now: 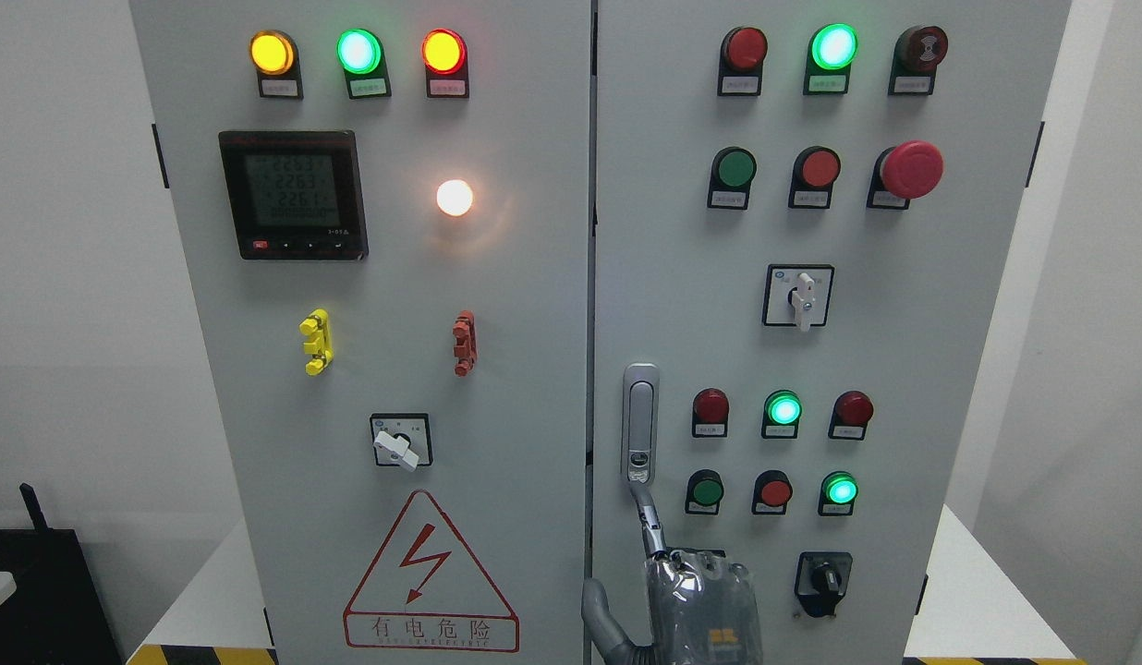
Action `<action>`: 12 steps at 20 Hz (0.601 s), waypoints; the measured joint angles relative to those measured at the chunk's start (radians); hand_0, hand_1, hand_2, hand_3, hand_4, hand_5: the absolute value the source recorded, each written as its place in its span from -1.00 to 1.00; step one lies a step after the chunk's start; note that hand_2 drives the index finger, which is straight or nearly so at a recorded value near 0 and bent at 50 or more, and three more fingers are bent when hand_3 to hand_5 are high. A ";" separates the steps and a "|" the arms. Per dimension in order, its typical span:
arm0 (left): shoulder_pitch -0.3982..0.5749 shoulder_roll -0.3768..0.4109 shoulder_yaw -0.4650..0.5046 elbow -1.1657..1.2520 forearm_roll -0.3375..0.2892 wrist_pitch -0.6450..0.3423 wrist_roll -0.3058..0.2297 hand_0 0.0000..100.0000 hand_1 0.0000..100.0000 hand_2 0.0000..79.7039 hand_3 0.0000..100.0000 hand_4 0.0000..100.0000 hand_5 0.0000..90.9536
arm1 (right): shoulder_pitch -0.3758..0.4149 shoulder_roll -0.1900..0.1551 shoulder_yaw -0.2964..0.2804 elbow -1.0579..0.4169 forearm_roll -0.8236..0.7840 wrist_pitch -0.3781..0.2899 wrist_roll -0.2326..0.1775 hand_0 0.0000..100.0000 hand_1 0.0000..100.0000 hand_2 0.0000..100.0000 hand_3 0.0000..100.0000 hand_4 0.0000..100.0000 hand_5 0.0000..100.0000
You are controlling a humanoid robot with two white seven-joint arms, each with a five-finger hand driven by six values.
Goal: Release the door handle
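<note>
The silver door handle point(639, 420) sits upright and flush on the right cabinet door point(904, 369), close to the seam between the two doors. My right hand point(696, 605) comes up from the bottom edge just below it, wrapped in clear plastic. One finger point(647, 522) points straight up, and its tip reaches the handle's lower end near the lock. The thumb point(601, 619) sticks out to the left, over the seam. Nothing is gripped; the handle lies closed against the door. My left hand does not show.
The right door carries lit and unlit push buttons, a red emergency button point(911, 169) and rotary switches point(802, 297). A black knob point(822, 580) sits just right of my hand. The left door point(368, 369) has a meter, lamps and a warning triangle point(430, 577).
</note>
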 measured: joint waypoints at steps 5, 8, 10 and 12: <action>0.000 0.000 0.000 0.000 0.000 0.000 0.000 -0.76 -0.22 -1.00 -1.00 -1.00 -1.00 | -0.015 0.000 -0.001 0.010 0.001 0.001 0.008 -0.20 -0.27 -0.92 1.00 1.00 0.99; 0.000 0.000 0.000 0.000 0.000 0.000 0.000 -0.76 -0.22 -1.00 -1.00 -1.00 -1.00 | -0.021 0.001 -0.002 0.014 0.001 0.001 0.008 -0.20 -0.27 -0.92 1.00 1.00 0.99; 0.000 0.000 0.000 0.000 0.000 0.000 0.000 -0.76 -0.22 -1.00 -1.00 -1.00 -1.00 | -0.023 0.001 -0.004 0.017 0.001 0.001 0.008 -0.21 -0.27 -0.92 1.00 1.00 0.99; 0.000 0.000 0.000 0.000 0.000 0.000 0.000 -0.76 -0.22 -1.00 -1.00 -1.00 -1.00 | -0.024 0.002 -0.006 0.018 0.001 0.001 0.009 -0.21 -0.27 -0.92 1.00 1.00 0.99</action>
